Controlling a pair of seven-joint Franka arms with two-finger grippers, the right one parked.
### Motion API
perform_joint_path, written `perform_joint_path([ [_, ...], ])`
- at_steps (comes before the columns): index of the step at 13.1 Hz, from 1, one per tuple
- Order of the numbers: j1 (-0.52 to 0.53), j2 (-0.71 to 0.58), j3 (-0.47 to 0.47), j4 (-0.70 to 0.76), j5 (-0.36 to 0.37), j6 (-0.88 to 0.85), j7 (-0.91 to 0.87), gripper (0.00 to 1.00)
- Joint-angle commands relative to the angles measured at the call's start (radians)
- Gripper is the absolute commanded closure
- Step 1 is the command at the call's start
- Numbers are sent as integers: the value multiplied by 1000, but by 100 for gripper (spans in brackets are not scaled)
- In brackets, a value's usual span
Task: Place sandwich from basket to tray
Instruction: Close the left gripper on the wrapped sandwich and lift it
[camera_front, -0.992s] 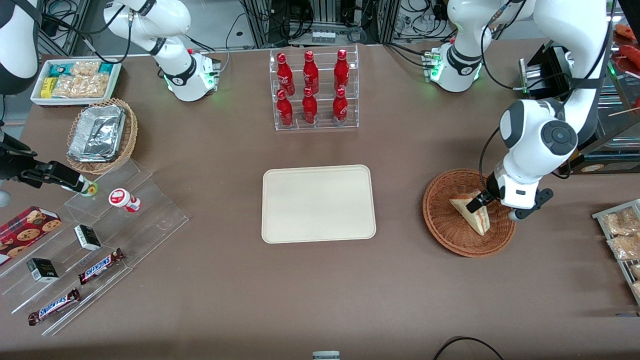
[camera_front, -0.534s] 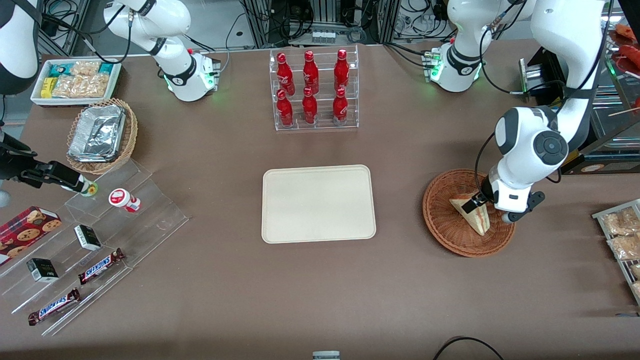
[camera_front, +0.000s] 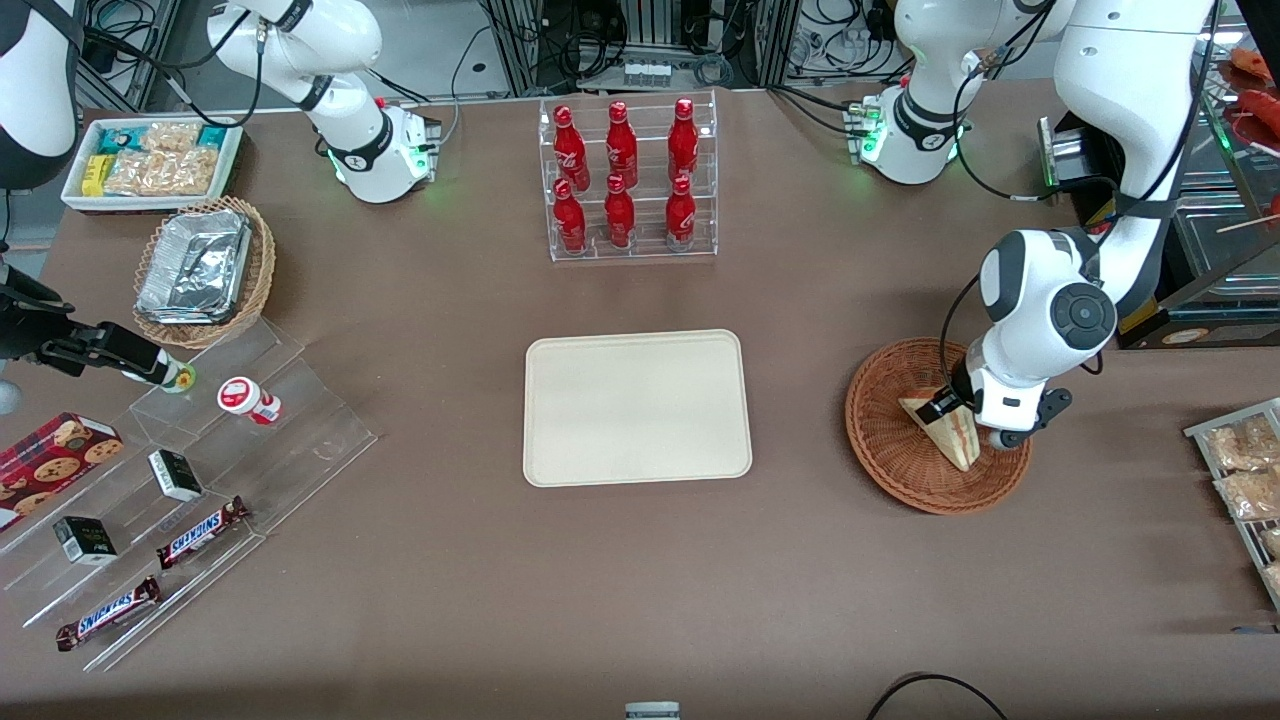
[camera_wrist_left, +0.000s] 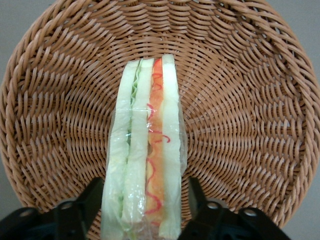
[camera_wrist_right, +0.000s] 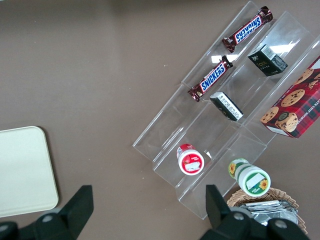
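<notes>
The sandwich (camera_front: 952, 437) is a wrapped pale wedge lying in the round reddish-brown wicker basket (camera_front: 885, 455) toward the working arm's end of the table. In the left wrist view the sandwich (camera_wrist_left: 150, 135) shows its red and green filling edge, with the basket weave (camera_wrist_left: 240, 100) all around it. My left gripper (camera_front: 950, 412) is low in the basket, open, with one black finger (camera_wrist_left: 95, 197) on each side of the sandwich's wide end (camera_wrist_left: 146, 200). The beige tray (camera_front: 637, 407) lies flat and bare at the table's middle, beside the basket.
A clear rack of red bottles (camera_front: 628, 180) stands farther from the camera than the tray. Clear steps with snacks (camera_front: 200, 470), a tan basket of foil trays (camera_front: 205, 270) and a white snack bin (camera_front: 150, 160) lie toward the parked arm's end. Packets (camera_front: 1240, 470) lie near the basket.
My left arm's wrist has shifted toward the tray's side and come lower over the basket, bringing the fingers around the sandwich. The sandwich and basket have not moved.
</notes>
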Motion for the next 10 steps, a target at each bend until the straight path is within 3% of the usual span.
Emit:
perform_joint_path([
  [1,-2,-16,0,1,19,-10,-23,100],
  [5,-9,-41,-9,57,65,-135,-21,100],
  [10,-142,2,-20,272,56,-381,-12,100],
])
